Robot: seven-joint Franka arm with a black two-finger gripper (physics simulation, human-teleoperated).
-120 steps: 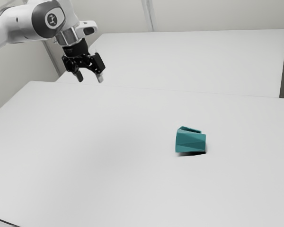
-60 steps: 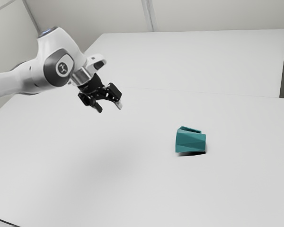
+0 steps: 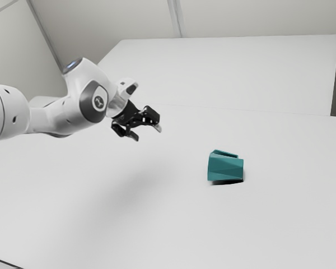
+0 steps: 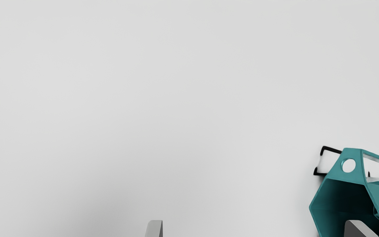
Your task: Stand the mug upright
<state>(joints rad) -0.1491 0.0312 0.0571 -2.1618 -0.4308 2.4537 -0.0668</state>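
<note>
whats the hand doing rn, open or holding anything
Hand: open, fingers well apart, holding nothing; the teal mug lies on its side on the table.

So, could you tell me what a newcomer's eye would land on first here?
Probably the teal mug, lying on its side on the pale table, the one strong colour. Next comes the white arm, reaching in from the exterior view's left, its black gripper open above the table, short of the mug.
</note>
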